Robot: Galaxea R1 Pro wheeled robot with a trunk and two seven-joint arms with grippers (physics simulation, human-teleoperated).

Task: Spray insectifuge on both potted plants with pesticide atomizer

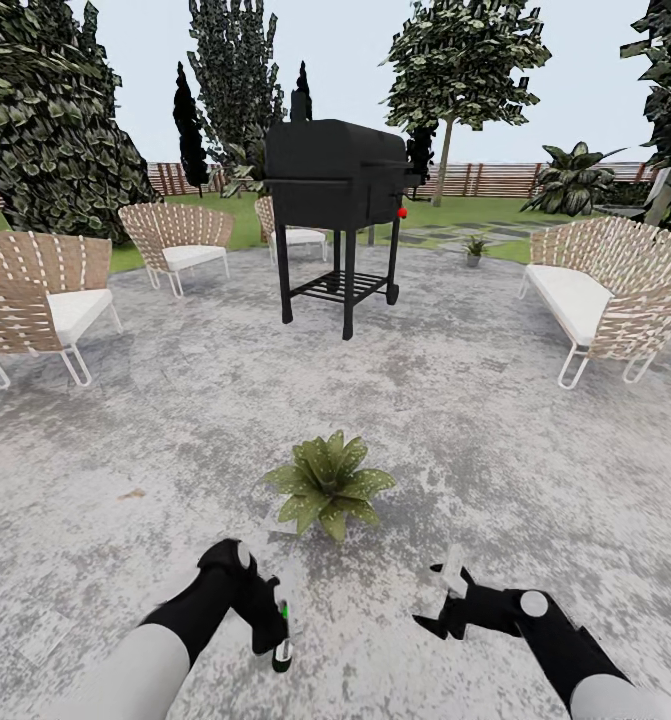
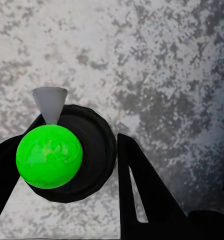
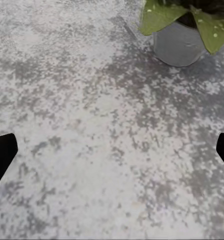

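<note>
The left hand (image 1: 275, 625) is gripping the spray bottle (image 1: 287, 620), closed around its body. The bottle is standing nearly upright, its long axis vertical, and in the left wrist view its nozzle (image 2: 50, 104) is sticking out sideways from the green cap (image 2: 49, 156). The nearest potted plant (image 1: 327, 484) is sitting on the stone patio (image 1: 475, 420), just ahead of the bottle and slightly to the right. The right hand (image 1: 445, 600) is hanging open and empty. A second plant (image 1: 475, 246) is standing far behind, beside the grill (image 1: 340, 190).
</note>
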